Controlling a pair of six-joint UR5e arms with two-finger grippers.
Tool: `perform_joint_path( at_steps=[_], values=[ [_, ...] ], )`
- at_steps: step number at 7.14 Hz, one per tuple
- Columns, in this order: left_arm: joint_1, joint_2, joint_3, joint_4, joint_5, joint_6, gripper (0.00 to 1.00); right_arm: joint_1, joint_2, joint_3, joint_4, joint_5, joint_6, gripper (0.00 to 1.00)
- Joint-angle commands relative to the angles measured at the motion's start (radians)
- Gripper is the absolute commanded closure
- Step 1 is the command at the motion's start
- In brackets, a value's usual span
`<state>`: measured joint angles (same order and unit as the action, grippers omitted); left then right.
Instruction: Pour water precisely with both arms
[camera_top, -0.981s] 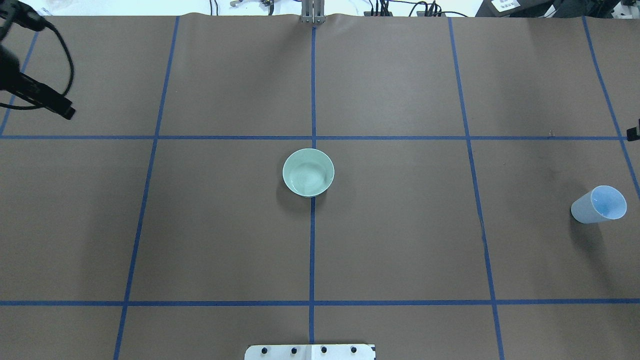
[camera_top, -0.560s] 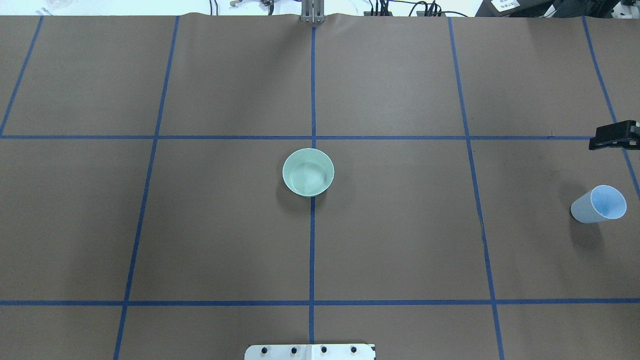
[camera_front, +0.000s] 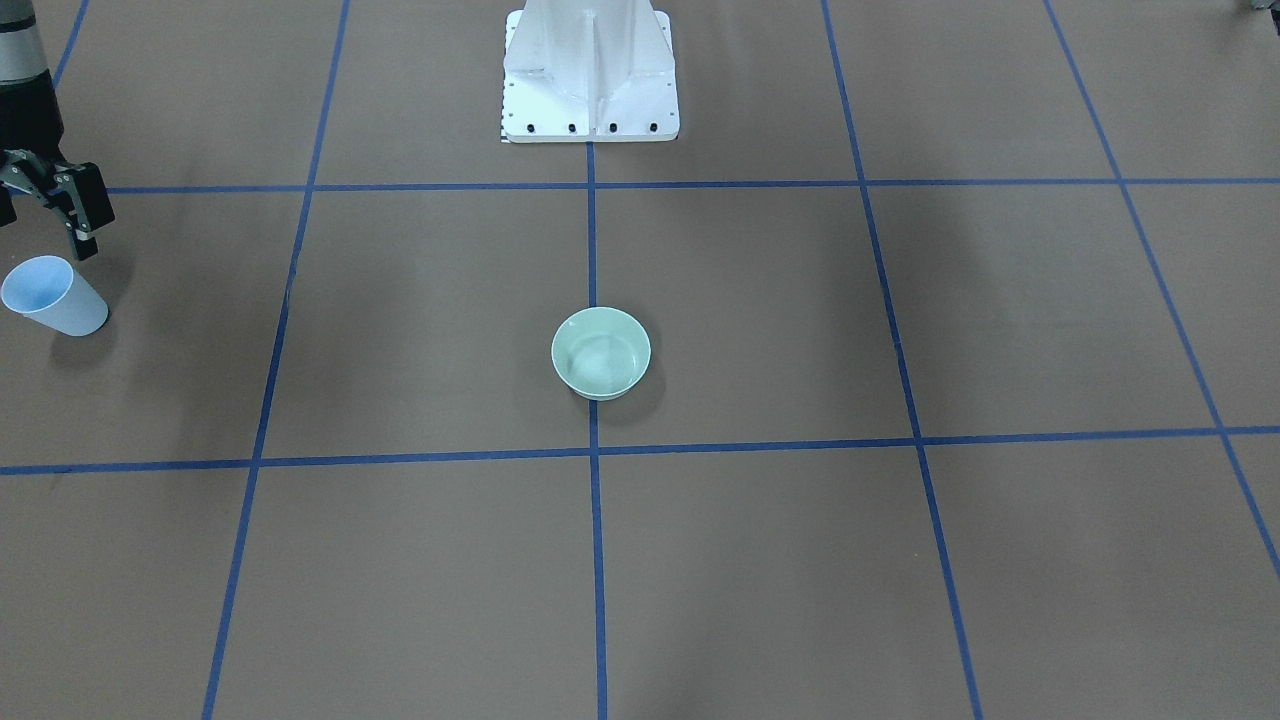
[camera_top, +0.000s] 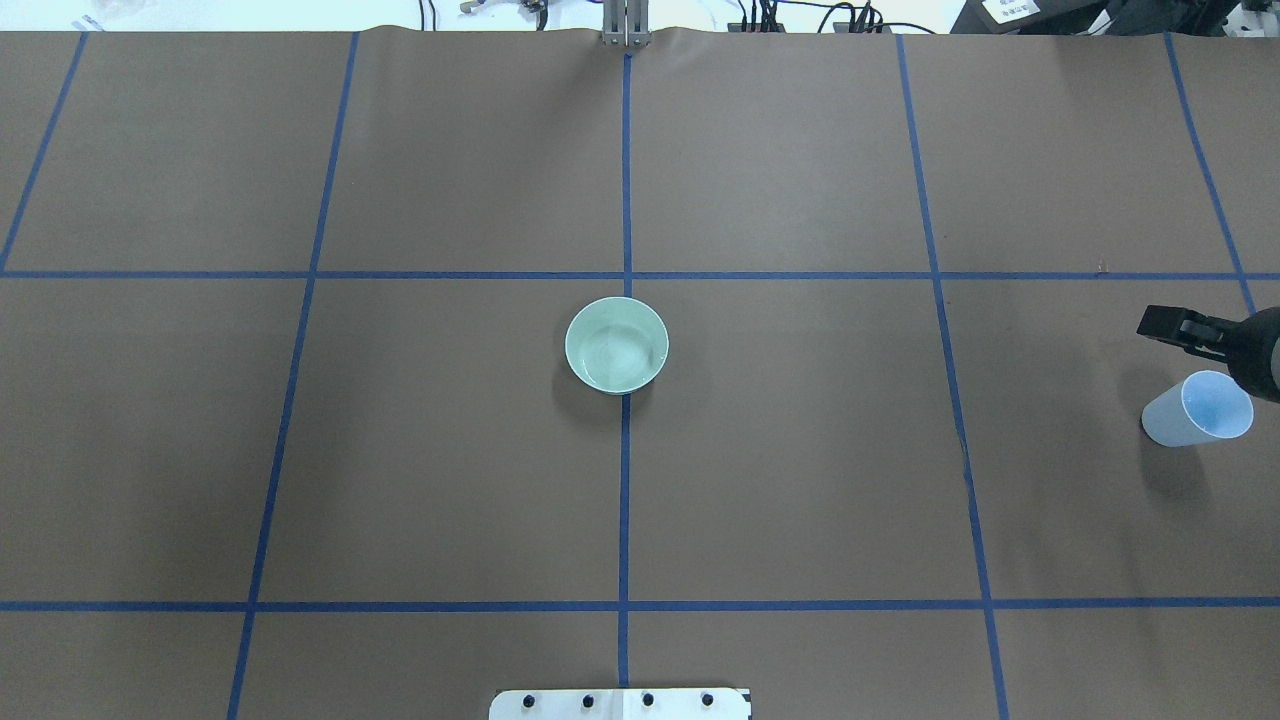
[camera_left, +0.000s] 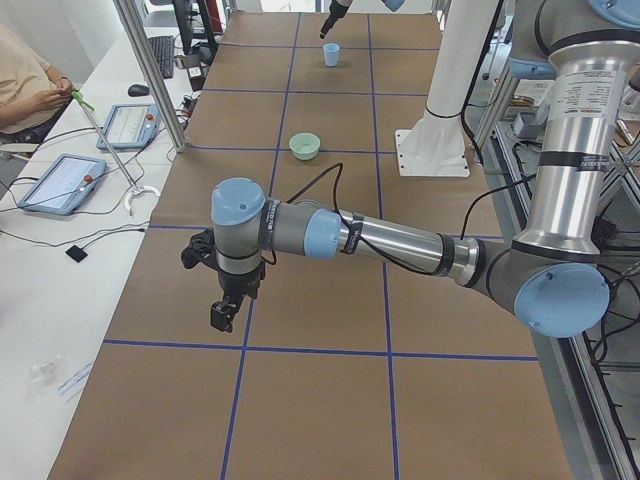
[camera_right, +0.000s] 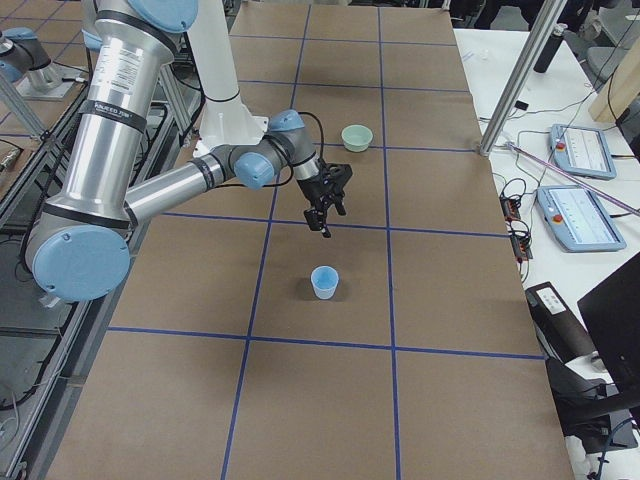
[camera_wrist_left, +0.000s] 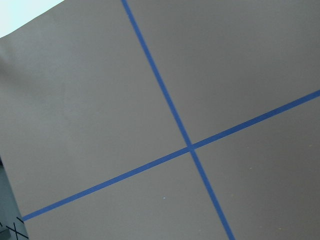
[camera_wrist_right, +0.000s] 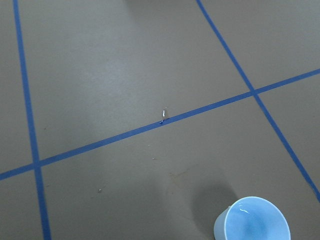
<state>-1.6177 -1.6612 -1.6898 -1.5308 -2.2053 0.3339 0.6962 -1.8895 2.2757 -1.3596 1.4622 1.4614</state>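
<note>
A light-blue cup (camera_top: 1197, 408) stands upright near the table's right edge; it also shows in the front view (camera_front: 50, 295) and at the bottom of the right wrist view (camera_wrist_right: 252, 222). A pale green bowl (camera_top: 617, 345) sits at the table's centre. My right gripper (camera_front: 40, 225) hangs open and empty just beyond the cup, apart from it; it also shows at the overhead view's right edge (camera_top: 1175, 330). My left gripper (camera_left: 222, 315) shows only in the exterior left view, high over bare table far from the bowl. It is open.
Brown paper with a blue tape grid (camera_top: 625, 200) covers the table. The white bolted pedestal (camera_front: 590, 70) stands at the robot's side of the table. A metal post (camera_left: 150, 70), tablets and a seated operator (camera_left: 25, 90) are beside the table's far edge.
My left arm has gone out of the overhead view at the upper left. My right gripper has come in from the right edge and moved nearer the cup.
</note>
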Motion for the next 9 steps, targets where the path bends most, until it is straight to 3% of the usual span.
perform_joint_path(
  at_steps=[1, 3, 4, 7, 9],
  values=[
    [-0.004, 0.012, -0.001, -0.012, 0.001, 0.001, 0.00, -0.200, -0.068, -0.002, -0.018, -0.265, 0.265, 0.00],
    [-0.004, 0.012, -0.002, -0.012, 0.001, -0.001, 0.00, -0.366, -0.056, -0.010, -0.236, -0.443, 0.538, 0.00],
    [-0.004, 0.012, -0.002, -0.012, -0.001, -0.001, 0.00, -0.397, -0.027, -0.051, -0.303, -0.482, 0.616, 0.00],
    [-0.004, 0.012, -0.002, -0.012, -0.001, -0.001, 0.00, -0.414, 0.056, -0.253, -0.328, -0.554, 0.738, 0.00],
    [-0.004, 0.012, -0.004, -0.012, -0.001, -0.001, 0.00, -0.428, 0.055, -0.313, -0.334, -0.566, 0.789, 0.00]
  ],
)
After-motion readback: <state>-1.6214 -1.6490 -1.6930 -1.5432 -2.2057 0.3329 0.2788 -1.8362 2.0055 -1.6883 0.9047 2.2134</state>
